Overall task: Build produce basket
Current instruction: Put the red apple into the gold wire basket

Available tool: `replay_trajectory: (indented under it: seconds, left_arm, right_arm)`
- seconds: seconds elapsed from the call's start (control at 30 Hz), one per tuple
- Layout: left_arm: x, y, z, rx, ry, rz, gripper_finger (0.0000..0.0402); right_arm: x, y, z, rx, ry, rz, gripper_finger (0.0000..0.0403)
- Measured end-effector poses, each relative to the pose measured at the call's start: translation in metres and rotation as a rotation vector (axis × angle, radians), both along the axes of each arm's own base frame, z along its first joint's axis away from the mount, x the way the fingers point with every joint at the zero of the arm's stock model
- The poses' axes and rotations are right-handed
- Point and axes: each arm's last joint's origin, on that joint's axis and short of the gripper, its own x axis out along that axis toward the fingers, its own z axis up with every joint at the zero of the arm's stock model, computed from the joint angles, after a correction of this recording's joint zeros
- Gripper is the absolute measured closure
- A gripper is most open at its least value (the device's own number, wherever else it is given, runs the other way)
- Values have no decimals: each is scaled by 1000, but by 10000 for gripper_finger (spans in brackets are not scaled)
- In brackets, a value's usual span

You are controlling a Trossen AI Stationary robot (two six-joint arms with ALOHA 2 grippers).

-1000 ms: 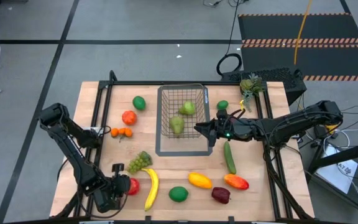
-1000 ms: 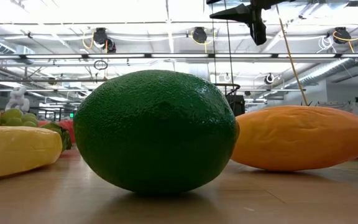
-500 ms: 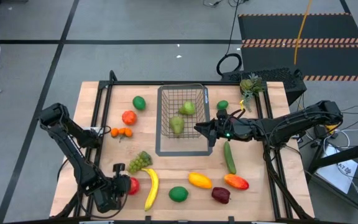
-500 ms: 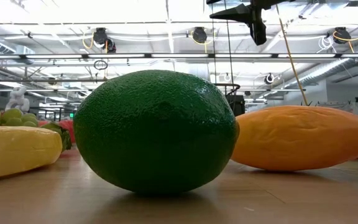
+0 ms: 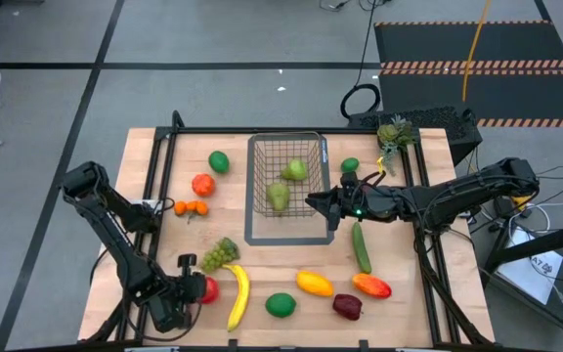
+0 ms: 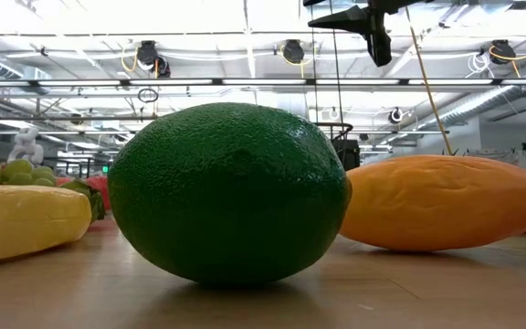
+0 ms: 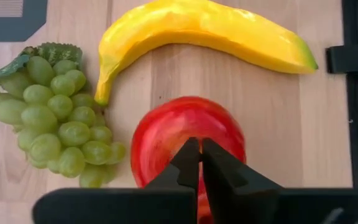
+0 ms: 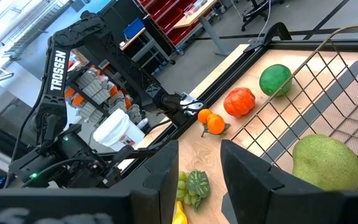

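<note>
The wire-mesh basket stands at the table's middle far side with two green pears in it. My right gripper hangs open and empty at the basket's right wall; it also shows in the right wrist view. My left gripper is shut at the near left, its fingertips over a red apple. A yellow banana and green grapes lie beside the apple on the table. My left gripper's shut fingers point down over the top of the red apple, which sits on the table. Whether they touch it I cannot tell.
Along the near edge lie a lime, a yellow mango, a dark red apple and a red-orange mango. A cucumber lies right of the basket. A lime, a red fruit and small oranges lie left of it.
</note>
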Motion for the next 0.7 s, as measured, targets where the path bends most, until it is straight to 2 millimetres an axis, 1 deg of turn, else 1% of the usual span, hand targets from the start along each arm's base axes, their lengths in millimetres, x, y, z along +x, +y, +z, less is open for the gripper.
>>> replay_trajectory:
  seconds: [0.23,0.37,0.47,0.7]
  left_arm:
    - [6,4,0,-29,30,20,398]
    - [8,3,5,-50,64,12,400]
    - [13,3,14,-55,65,4,402]
    - [31,10,45,-62,52,43,401]
  right_arm:
    - [0,0,0,0,0,0,287]
    - [0,0,0,-2,1,0,287]
    - [0,0,-1,-49,20,8,287]
    - [-1,0,-4,-109,63,24,287]
